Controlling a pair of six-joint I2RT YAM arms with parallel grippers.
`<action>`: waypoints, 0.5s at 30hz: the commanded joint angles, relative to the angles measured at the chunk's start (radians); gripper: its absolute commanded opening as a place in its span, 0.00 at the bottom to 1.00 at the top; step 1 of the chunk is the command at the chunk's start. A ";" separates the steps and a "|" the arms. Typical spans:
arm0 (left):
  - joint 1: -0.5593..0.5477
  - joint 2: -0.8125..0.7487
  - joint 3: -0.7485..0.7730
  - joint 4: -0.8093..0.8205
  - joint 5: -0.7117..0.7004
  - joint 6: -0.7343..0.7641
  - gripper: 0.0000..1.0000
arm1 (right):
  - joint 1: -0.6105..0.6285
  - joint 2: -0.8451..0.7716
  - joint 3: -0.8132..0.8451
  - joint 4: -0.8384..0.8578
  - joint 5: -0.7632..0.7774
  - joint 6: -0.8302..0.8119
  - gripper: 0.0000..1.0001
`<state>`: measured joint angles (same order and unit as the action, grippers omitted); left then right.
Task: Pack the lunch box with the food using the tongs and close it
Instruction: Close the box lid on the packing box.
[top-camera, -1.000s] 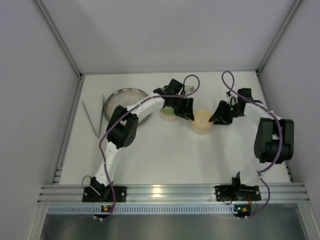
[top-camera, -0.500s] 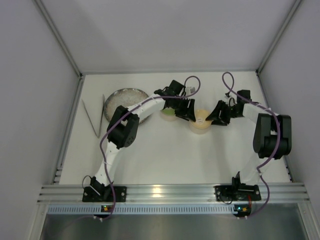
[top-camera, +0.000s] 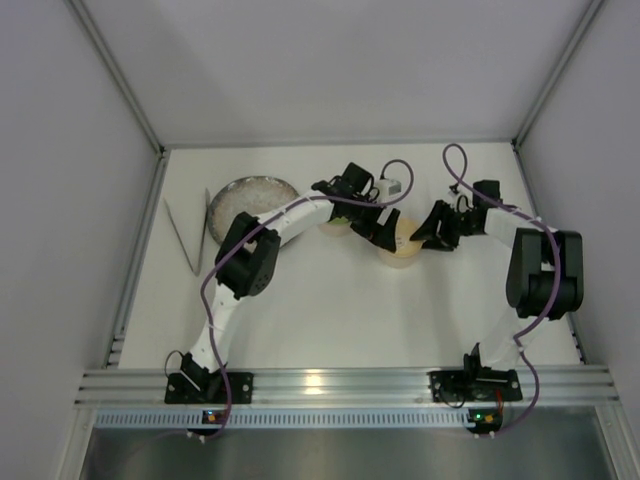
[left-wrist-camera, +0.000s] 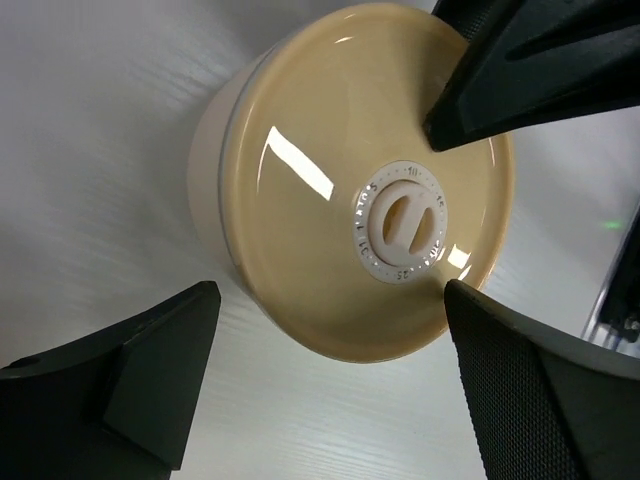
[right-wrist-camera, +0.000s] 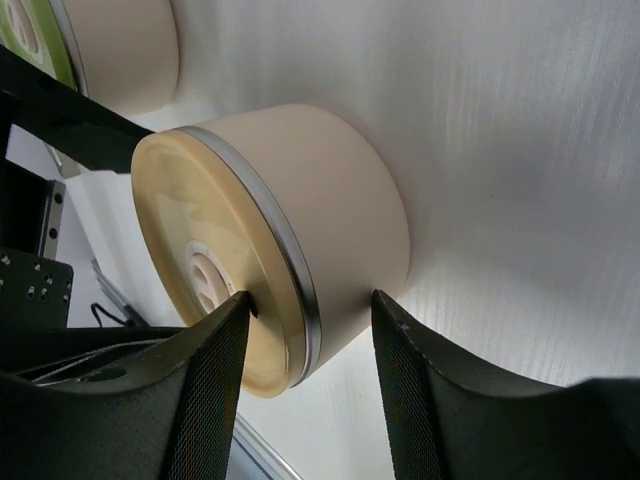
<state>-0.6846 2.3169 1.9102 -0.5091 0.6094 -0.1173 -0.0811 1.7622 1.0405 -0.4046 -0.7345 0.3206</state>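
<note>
One tan-lidded tin (left-wrist-camera: 300, 190), one green-lidded tin (right-wrist-camera: 120, 55), one plate (top-camera: 255, 190), and seemingly one pair of tongs (top-camera: 181, 238).

Tan-lidded tin (top-camera: 400, 250) stands upright on the tabletop (top-camera: 330, 310) a little right of centre. It has a cream wall and a thin steel band at the rim, and the tan lid (left-wrist-camera: 310, 240) is seated flat and closed on it, with a small white dial-like knob ringed by tiny numerals at its middle. Green-lidded tin (right-wrist-camera: 130, 50) stands just to its left, not touching; it has the same cream wall and its green lid (right-wrist-camera: 25, 35) is on, though it is mostly hidden in the top view. Tongs (top-camera: 180, 238) lie flat by the tabletop's left edge, well apart from both tins, their slim silver arms forming a narrow V with the joined tip toward the near side.
</note>
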 joint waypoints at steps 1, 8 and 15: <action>-0.003 -0.063 0.000 -0.051 -0.033 0.264 0.99 | 0.027 -0.004 -0.028 0.006 0.118 -0.067 0.50; -0.004 -0.074 -0.016 -0.033 0.078 0.450 0.99 | 0.026 0.023 0.018 -0.030 0.133 -0.100 0.50; -0.020 -0.065 -0.100 0.000 0.110 0.684 0.99 | 0.026 0.046 0.032 -0.020 0.118 -0.104 0.50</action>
<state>-0.6899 2.2734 1.8709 -0.4442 0.6838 0.3672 -0.0681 1.7679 1.0580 -0.4156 -0.7288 0.2821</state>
